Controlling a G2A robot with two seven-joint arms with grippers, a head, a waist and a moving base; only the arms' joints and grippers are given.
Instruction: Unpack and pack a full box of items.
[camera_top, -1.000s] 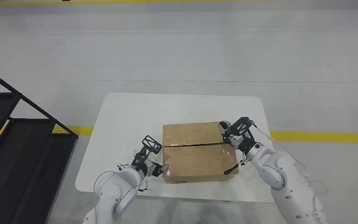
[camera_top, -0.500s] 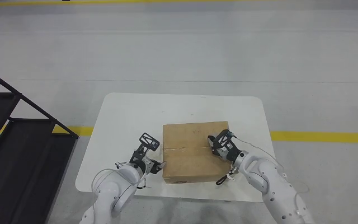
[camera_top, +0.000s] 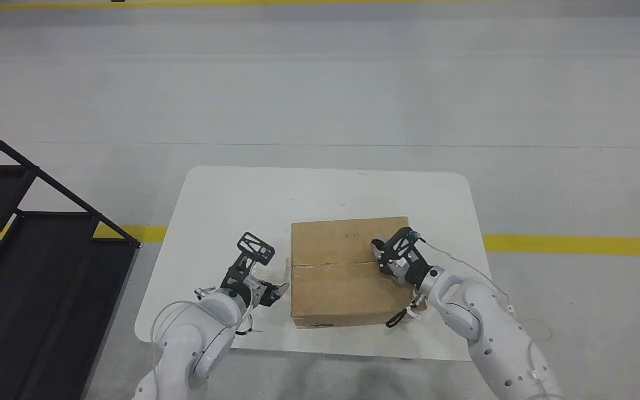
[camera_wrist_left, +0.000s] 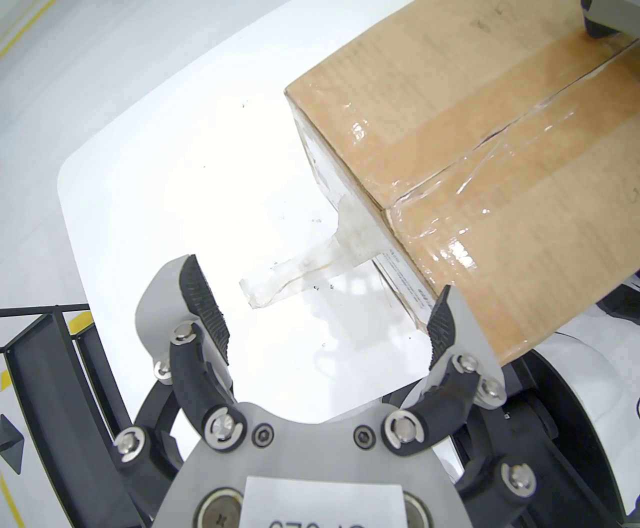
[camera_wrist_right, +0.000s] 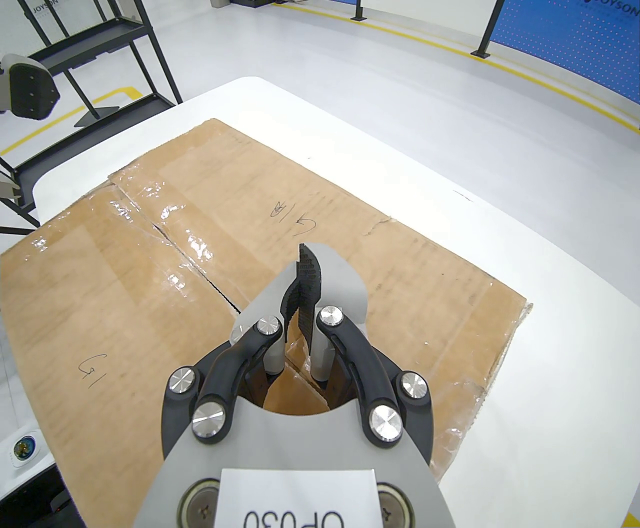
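Note:
A closed cardboard box (camera_top: 345, 270) sits on the white table (camera_top: 230, 210), its top seam covered with clear tape (camera_wrist_right: 165, 235). A loose strip of tape (camera_wrist_left: 300, 272) hangs from the box's (camera_wrist_left: 500, 165) left end onto the table. My left gripper (camera_wrist_left: 325, 315) is open beside that end, close above the table, the strip just ahead of its fingers; the same gripper (camera_top: 275, 285) lies left of the box from above. My right gripper (camera_wrist_right: 305, 265) is shut, empty, low over the box (camera_wrist_right: 150, 250) top near the seam's right end (camera_top: 383, 255).
A black metal rack (camera_top: 50, 260) stands off the table's left side, also seen beyond the box (camera_wrist_right: 100, 50). Bare table lies behind and left of the box. A yellow floor line (camera_top: 560, 243) runs past the table.
My right gripper moved from the box's right edge onto its top by the seam. My left gripper drew back leftward from the box's end.

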